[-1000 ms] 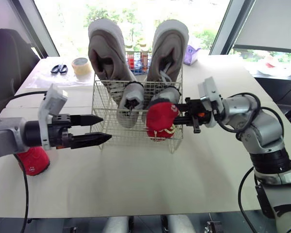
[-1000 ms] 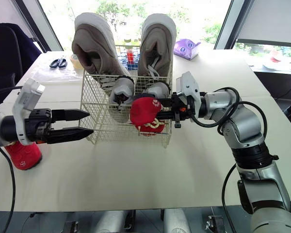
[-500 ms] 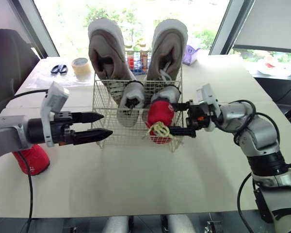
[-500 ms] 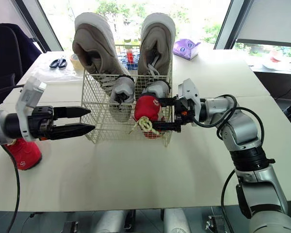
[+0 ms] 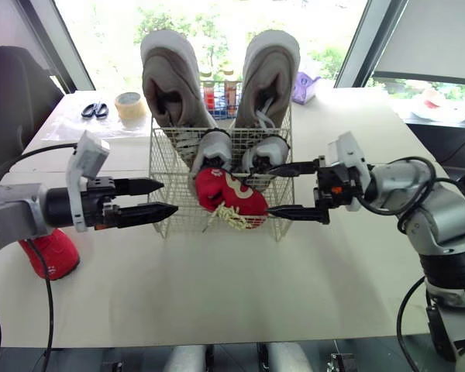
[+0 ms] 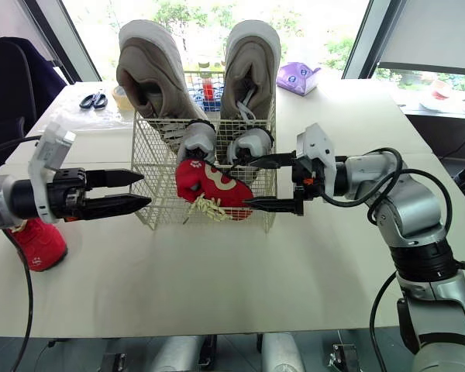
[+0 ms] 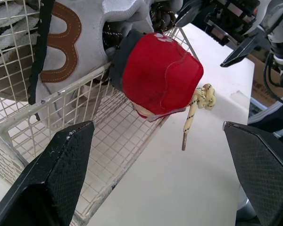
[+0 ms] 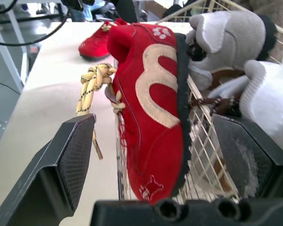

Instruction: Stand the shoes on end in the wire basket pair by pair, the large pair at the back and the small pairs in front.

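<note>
Left eye view: the wire basket (image 5: 167, 159) stands on the table (image 5: 240, 287). The large grey pair (image 5: 170, 77) stands on end at the back of the basket, and a small grey pair (image 5: 215, 147) stands on end just in front of it.

Item under inspection: one red shoe (image 5: 229, 194). It is not on end. It lies tipped on its side across the front of the basket, below the small grey pair, with its sole turned towards them. Its yellow laces (image 5: 226, 217) hang outside the wire above the table. Whether the shoe's body sits inside the front wall or against it cannot be told.

Right gripper (image 5: 291, 190): fingers spread wide and holding nothing. It sits at the basket's right front corner, just beside the red shoe and level with it. One finger is up by the rim, the other a little below it. The right wrist view shows the shoe lying between the two fingers' lines, clear of both.

Left gripper (image 5: 159, 198): fingers parted and empty. It points at the basket's left front corner, near the basket but apart from the red shoe.

A second red shoe (image 5: 50, 252) lies on the table at the far left, beneath the left arm and well apart from the basket.
</note>
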